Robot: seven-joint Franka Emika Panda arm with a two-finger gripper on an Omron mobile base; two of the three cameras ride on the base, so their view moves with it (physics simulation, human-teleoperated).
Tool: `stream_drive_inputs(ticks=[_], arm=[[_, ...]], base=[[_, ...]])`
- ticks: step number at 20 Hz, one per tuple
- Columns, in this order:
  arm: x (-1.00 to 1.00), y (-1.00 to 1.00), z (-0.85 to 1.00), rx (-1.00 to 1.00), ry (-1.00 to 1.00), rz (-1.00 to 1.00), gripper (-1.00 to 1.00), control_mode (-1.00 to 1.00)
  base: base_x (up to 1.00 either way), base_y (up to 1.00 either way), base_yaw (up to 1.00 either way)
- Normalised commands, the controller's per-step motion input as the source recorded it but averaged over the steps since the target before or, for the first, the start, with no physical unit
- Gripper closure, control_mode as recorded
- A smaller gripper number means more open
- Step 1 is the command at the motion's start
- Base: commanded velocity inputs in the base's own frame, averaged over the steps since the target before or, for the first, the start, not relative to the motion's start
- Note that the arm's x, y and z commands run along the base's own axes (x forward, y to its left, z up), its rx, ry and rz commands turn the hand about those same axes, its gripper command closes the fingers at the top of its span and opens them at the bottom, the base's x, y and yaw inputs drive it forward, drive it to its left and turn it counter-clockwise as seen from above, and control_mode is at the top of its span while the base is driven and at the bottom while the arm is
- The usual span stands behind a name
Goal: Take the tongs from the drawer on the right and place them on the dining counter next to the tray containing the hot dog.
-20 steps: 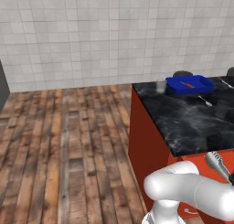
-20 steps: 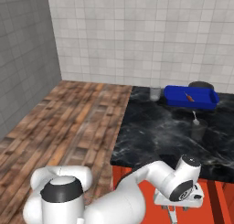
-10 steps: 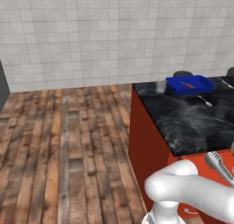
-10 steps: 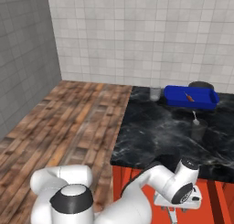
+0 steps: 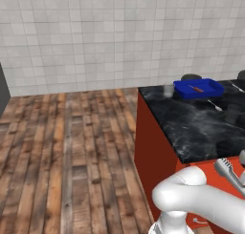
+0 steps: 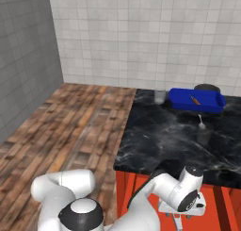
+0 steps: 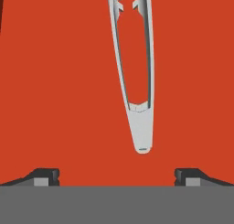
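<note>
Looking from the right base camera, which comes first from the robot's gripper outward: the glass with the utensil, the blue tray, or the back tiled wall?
1. Glass, on the black counter, just beyond the gripper, which hangs low at the red front.
2. Blue tray, at the counter's far end.
3. Tiled wall, behind everything.

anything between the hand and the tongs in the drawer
Nothing: in the hand view only bare red drawer floor separates the open hand from the tongs, whose tapered end points between the fingertips.

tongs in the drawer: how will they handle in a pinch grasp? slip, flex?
The tongs look like smooth bare metal, so probably slippery between the fingers. Two thin arms joined at the tapered end likely flex if squeezed midway. Lying flat on the drawer floor, they should slide rather than roll.
</note>
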Motion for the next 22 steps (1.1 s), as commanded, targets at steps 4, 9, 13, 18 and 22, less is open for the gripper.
stream_drive_inputs(ticks=[4, 9, 13, 18, 22], arm=[[0.18, -0.06, -0.20, 0.00, 0.00, 0.00, -1.00, -1.00], [0.15, -0.11, -0.26, 0.00, 0.00, 0.00, -1.00, -1.00], [0.14, -0.12, -0.28, 0.00, 0.00, 0.00, -1.00, -1.00], [0.16, -0.08, -0.32, 0.00, 0.00, 0.00, -1.00, -1.00], [0.12, -0.05, -0.35, 0.00, 0.00, 0.00, -1.00, -1.00]], base=[[0.00, 0.00, 0.00], [0.00, 0.00, 0.00], [0.00, 0.00, 0.00], [0.00, 0.00, 0.00], [0.00, 0.00, 0.00]])
